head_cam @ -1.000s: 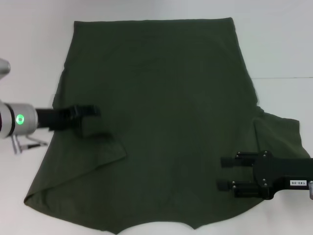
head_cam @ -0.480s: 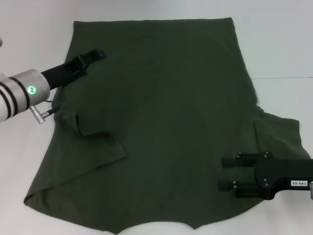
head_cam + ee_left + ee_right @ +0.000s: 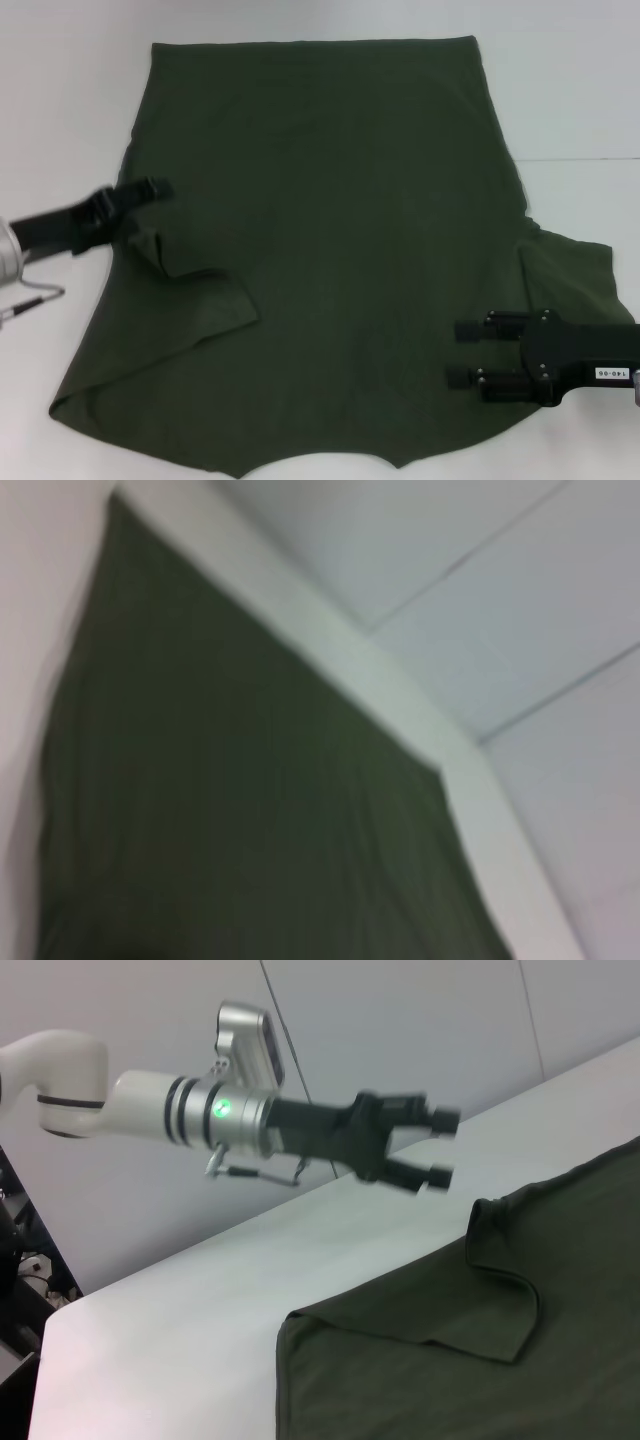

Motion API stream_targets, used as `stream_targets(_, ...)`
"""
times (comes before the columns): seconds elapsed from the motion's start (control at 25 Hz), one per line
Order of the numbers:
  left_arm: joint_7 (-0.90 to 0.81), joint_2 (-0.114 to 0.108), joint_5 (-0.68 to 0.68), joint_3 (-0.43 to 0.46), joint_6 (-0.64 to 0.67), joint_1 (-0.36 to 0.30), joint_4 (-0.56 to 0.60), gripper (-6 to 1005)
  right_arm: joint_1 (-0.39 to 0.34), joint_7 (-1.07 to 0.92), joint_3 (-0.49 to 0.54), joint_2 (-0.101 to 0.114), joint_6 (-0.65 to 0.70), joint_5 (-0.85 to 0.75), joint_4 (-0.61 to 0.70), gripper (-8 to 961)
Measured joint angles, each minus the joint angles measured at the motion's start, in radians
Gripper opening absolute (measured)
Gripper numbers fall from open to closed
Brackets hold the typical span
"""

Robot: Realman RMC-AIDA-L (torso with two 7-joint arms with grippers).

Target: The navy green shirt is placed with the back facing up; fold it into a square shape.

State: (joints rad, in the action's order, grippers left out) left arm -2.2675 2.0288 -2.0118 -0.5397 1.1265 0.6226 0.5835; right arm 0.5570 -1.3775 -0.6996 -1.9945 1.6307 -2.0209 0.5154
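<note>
Lying flat on white table (image 3: 580, 90), large dark olive-green soft T-shirt (image 3: 330, 230) is seen, left sleeve folded inward. Left gripper (image 3: 438, 1147) held above shirt's left edge, parted, empty. Right gripper (image 3: 462, 353) over right hem, parted, empty.

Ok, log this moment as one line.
dark olive-green fabric shirt: flat, left sleeve folded in | left gripper: open, empty, above left edge | right gripper: open, over right hem

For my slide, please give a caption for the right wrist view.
Left hand open above the table, beside the olive-green shirt's folded-in sleeve.
</note>
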Motion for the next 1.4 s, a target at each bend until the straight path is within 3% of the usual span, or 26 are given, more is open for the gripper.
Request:
stream_targets(0.16,-0.022,0.006,-0.066,0.039,0.032,-0.02,-0.011,945,0.002,0.003,-0.003,0.0,0.0,-0.001,0.0,754)
stream_targets(0.48,-0.015,0.019,-0.057,0.061,-0.02,-0.024,-0.109,947,-0.001,0.013,-0.002,0.0,0.004,-0.002,0.0,754)
stream_targets(0.72,0.011,0.043,-0.051,0.06,-0.124,0.007,-0.16,947,-0.009,0.015,-0.001,0.001,0.006,-0.002,0.0,753)
stream_targets(1.24,0.027,0.053,-0.046,0.062,-0.244,0.064,-0.2,948,-0.025,0.015,-0.001,0.001,0.008,-0.002,0.0,754)
stream_targets(1.4,0.05,0.06,0.026,0.063,-0.26,0.106,-0.2,947,-0.029,0.015,-0.001,0.001,0.014,0.0,0.0,753)
